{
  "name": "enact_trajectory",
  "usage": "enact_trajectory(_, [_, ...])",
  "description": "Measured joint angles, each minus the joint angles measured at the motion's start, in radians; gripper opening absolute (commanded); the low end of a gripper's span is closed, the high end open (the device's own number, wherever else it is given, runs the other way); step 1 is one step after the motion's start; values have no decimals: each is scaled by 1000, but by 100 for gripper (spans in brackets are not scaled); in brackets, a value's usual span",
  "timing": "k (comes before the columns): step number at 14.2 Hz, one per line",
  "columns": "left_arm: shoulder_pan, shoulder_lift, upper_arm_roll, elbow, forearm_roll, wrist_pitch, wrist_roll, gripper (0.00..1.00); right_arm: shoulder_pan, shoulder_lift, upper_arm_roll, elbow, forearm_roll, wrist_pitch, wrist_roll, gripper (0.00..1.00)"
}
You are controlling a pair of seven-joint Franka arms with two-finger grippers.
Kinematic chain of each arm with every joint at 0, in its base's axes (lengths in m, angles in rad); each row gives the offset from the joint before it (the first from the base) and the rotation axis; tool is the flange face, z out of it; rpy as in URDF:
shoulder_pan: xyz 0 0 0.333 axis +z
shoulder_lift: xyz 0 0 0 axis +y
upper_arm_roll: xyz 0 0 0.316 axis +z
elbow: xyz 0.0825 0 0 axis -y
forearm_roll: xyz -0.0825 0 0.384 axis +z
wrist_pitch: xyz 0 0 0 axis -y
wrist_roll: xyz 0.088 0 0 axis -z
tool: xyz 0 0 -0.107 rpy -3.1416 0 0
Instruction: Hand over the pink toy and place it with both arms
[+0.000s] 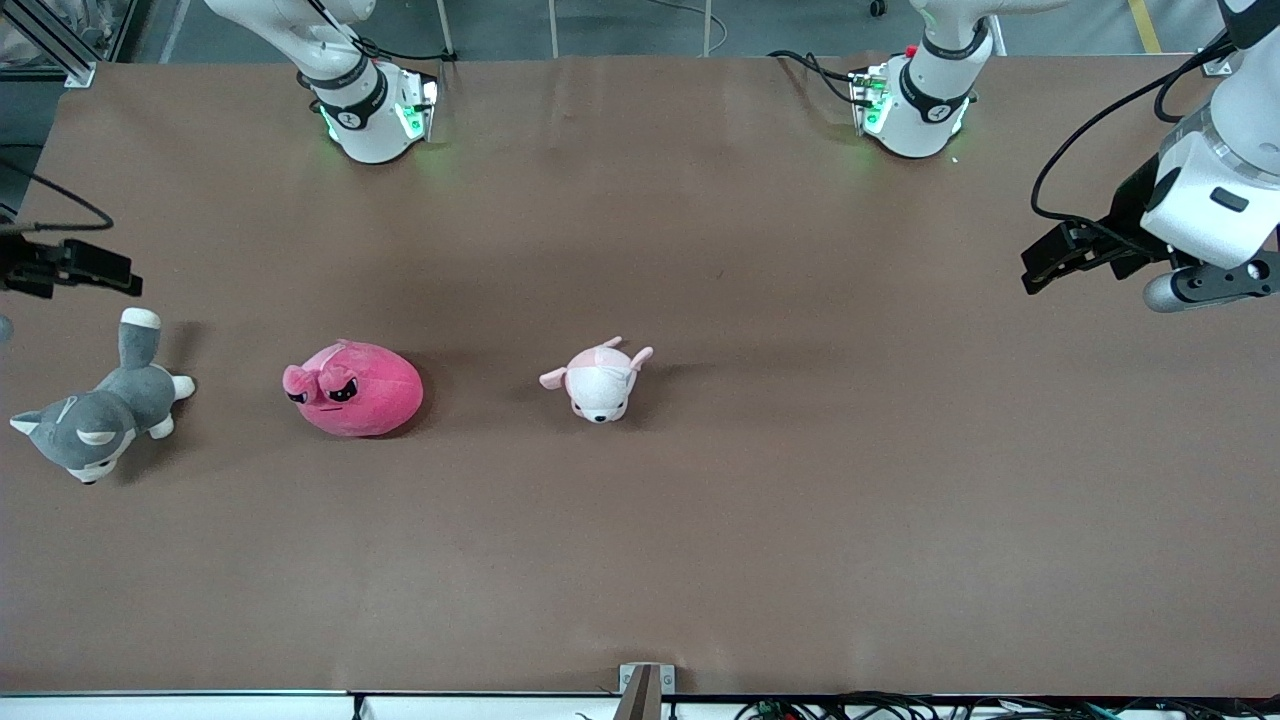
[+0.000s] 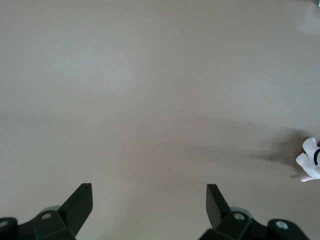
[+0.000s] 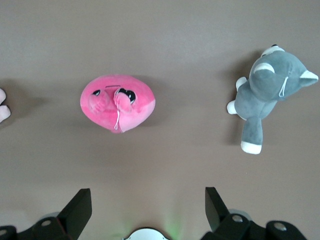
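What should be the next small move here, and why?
Probably the right gripper should come down over the pink toy to grasp it. It is open and empty, with the toy in its wrist view, between the husky and the puppy. The left gripper, open, waits at its own end of the table.

I see the pink toy [image 1: 353,389] [image 3: 118,102] lying on the table (angry eyes, ear nubs), untouched, well apart from both arms' spread fingers.
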Motion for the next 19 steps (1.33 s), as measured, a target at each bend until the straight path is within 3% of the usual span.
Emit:
enact_trajectory(5, [-4, -27, 30, 0, 0, -6, 0, 100, 0, -151, 1, -111, 0, -2, 0, 100])
enact_trajectory(19, [-4, -65, 36, -34, 0, -8, 4, 100, 0, -166, 2, -126, 0, -19, 0, 100])
